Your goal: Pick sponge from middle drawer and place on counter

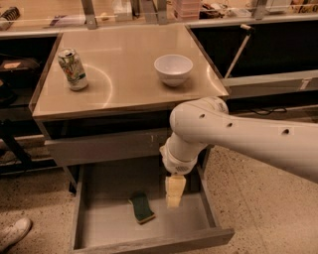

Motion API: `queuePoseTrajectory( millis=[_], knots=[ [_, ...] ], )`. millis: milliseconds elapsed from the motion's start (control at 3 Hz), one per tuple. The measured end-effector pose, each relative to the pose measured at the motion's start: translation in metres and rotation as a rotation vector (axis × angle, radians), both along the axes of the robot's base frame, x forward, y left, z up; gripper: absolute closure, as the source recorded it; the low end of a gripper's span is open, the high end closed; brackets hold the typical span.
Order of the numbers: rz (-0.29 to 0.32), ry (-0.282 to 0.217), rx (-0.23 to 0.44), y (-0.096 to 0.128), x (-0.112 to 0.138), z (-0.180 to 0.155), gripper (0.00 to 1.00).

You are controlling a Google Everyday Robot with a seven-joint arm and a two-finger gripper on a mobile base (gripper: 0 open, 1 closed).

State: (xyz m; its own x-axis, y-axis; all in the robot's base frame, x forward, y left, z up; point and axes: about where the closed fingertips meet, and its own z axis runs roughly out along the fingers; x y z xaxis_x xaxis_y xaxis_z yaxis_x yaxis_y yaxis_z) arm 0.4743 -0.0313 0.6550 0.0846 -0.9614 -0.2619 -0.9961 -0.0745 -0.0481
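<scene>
The sponge (142, 208), dark green face up with a yellow edge, lies on the grey floor of the open middle drawer (107, 232), left of centre. My gripper (174, 194) hangs on the white arm above the drawer floor, pointing down, a little to the right of the sponge and apart from it. The beige counter (126, 87) is above the drawer.
A white bowl (173, 69) stands on the counter at the right and a drink can (72, 69) at the left. A shelf with metal posts (124, 15) runs along the back. A shoe (14, 233) shows at the lower left on the speckled floor.
</scene>
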Motion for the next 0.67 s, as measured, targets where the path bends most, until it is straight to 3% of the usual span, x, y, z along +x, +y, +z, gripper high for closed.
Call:
queuePoseTrajectory(
  millis=[333,667],
  knots=[
    [0.032,-0.006,-0.003,0.013,0.010,-0.027,0.00],
    [0.074,0.041,0.021,0.028,0.019,-0.075,0.00]
  ],
)
